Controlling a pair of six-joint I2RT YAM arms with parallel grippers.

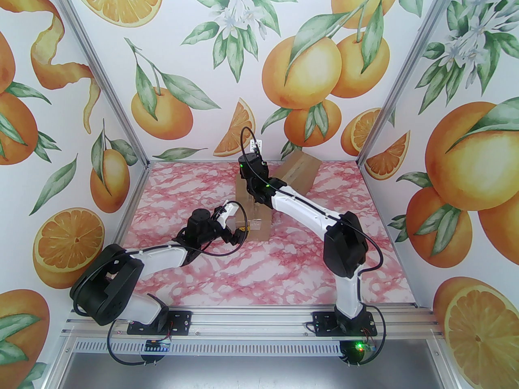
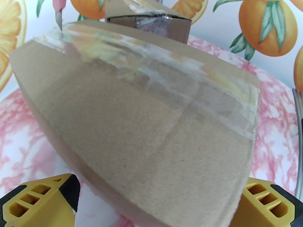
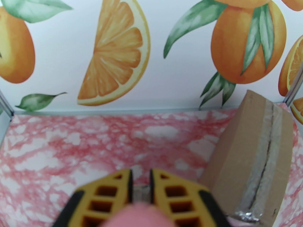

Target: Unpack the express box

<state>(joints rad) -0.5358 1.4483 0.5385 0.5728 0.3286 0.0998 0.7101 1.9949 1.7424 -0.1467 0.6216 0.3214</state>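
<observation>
**A:** Where's the express box (image 1: pixel 259 223)?

**B:** On the pink marble tabletop (image 1: pixel 202 201), just toward 12 o'clock from centre in the top view. Long axis runs 12 to 6. It's flat on the table and closed, with clear tape (image 2: pixel 165 63) running down the top seam and over the end.

**A:** Left gripper (image 2: pixel 153 202)?

**B:** At the box's 6–7 o'clock end. The jaws are spread wide and straddle the near corner. The yellow fingers (image 2: pixel 40 197) don't sit against both sides, so it isn't clamping the box.

**A:** Right gripper (image 3: pixel 139 181)?

**B:** Over the box's 12 o'clock end, pointing down. The jaws are nearly together, pinched on a pink utility knife (image 2: pixel 58 6). The handle is a pink blur in the right wrist view.

**A:** Blade?

**B:** The blade (image 2: pixel 59 20) is out. In the left wrist view its tip touches the tape at the far edge of the lid, at 11 o'clock in frame.

**A:** Anything else on the table?

**B:** A second carton (image 1: pixel 300 168) at 1 o'clock from the express box, close but apart from it. It sits skewed by the orange-print back wall (image 1: pixel 194 75). Its taped seam shows a dark slit along its length. I can't tell whether it leans on the wall.
</observation>
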